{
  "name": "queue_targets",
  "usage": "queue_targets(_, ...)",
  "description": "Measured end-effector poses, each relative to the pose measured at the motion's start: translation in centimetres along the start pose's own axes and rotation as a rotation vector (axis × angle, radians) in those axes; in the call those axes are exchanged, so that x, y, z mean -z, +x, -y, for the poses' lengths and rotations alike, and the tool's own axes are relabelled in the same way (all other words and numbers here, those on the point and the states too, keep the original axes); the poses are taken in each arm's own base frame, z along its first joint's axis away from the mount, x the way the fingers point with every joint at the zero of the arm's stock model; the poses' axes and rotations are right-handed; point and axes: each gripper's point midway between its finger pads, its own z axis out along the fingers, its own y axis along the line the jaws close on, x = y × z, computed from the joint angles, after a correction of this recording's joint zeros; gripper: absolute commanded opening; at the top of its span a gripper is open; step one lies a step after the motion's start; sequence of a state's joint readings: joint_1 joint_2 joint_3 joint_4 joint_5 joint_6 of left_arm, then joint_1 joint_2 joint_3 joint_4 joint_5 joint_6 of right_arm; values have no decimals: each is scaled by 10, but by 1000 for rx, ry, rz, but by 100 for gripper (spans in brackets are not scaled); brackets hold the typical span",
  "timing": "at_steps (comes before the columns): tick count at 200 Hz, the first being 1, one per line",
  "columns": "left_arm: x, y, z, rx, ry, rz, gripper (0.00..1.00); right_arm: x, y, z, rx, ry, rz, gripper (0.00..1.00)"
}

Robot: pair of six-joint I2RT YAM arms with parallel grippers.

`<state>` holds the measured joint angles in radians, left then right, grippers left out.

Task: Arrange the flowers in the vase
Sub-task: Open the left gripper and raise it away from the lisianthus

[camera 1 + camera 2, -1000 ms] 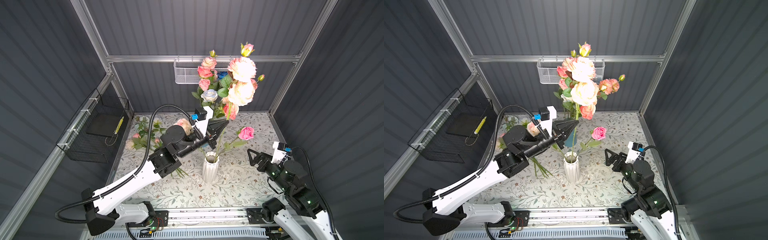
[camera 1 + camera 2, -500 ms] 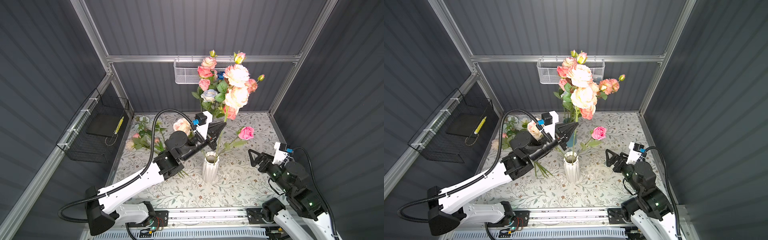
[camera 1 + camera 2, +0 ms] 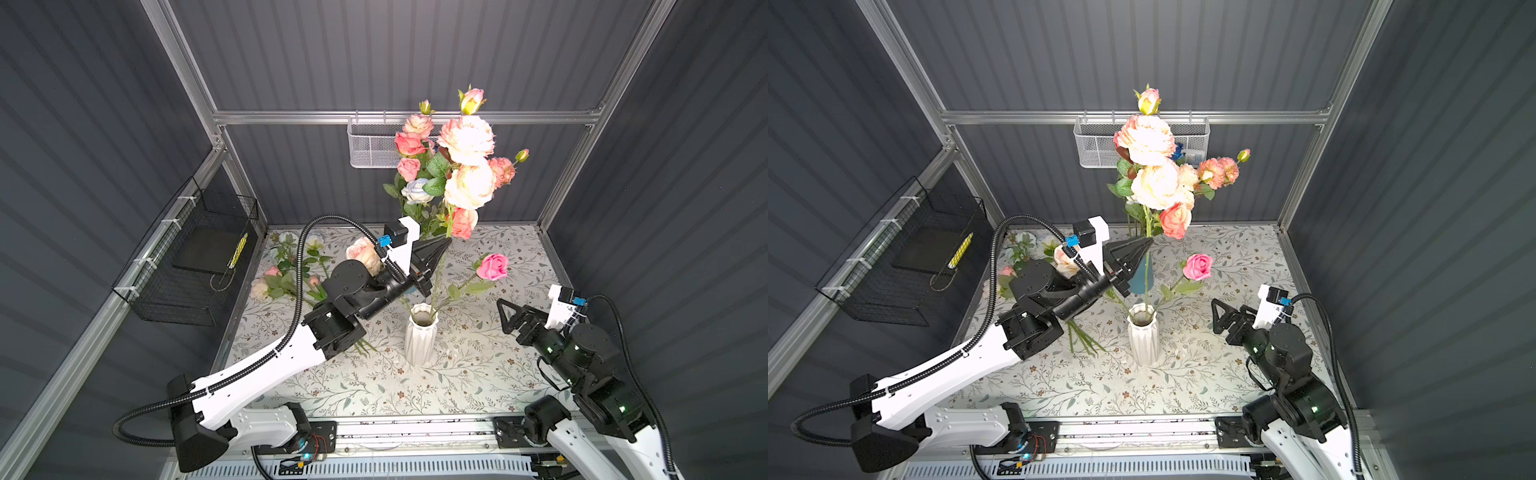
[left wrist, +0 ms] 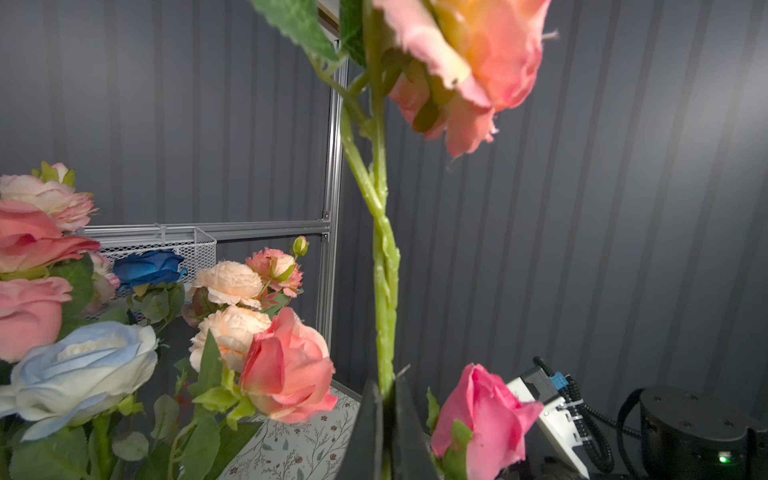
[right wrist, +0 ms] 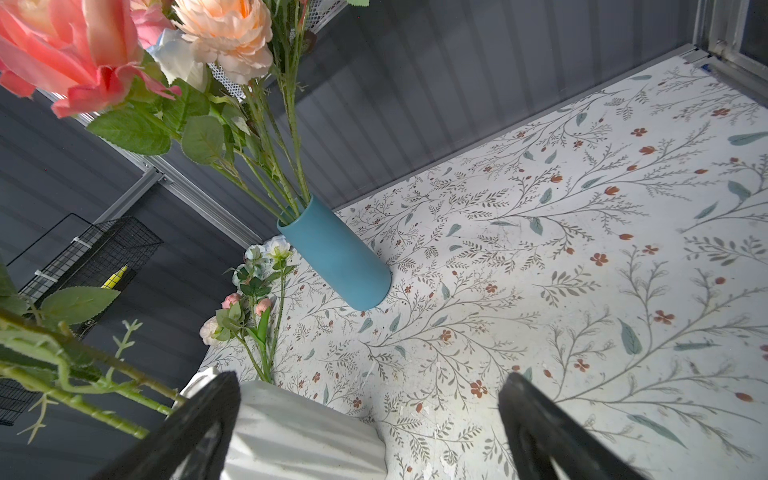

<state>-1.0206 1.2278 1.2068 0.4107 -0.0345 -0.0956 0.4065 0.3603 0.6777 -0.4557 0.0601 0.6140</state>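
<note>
1. The loose flowers point(image 3: 286, 270) lie on the table at the far left, where they lay a second ago. They are not yet arranged. The left arm covers part of the heap, so the count cannot be established.

2. The left gripper point(image 3: 445, 243) is clamped on the held stem point(image 4: 384, 291). In the left wrist view the green shaft is pinched between the closed jaws. The gripper sits almost where it was a second ago. The large cream-pink blooms point(image 3: 465, 139) at the top of the stem have swung left, toward the bouquet point(image 3: 409, 168) in the blue vase point(image 5: 332, 257). The stem now stands nearer to upright.

3. The held stem runs down to the mouth of the white vase point(image 3: 420, 336). Judgement: insertion is under way and release is imminent. The rim and the neighbouring stems hide the stem's lower end, so it cannot be told whether that end is inside.

4. The pink rose point(image 3: 493, 266) leans out of the white vase to the right, unchanged.

5. The right gripper point(image 3: 502, 316) holds nothing. Its jaws are spread wide and it waits just beside the white vase, without visible movement.

6. Obstructions: in both top views the left gripper covers most of the blue vase. In the left wrist view the frame edge cuts off the uppermost bloom.
</note>
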Motion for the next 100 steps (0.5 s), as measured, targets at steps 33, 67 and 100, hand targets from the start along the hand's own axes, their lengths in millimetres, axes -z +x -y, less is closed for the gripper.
queue_targets(33,2,28,-8,-12,-33,-54,0,3,1,1,6,4,-3,99)
queue_targets(67,4,37,-11,-17,-51,-71,24,3,1,2,7,9,-4,99)
queue_targets(100,9,27,-12,-15,-61,-50,64,3,1,2,6,8,-4,99)
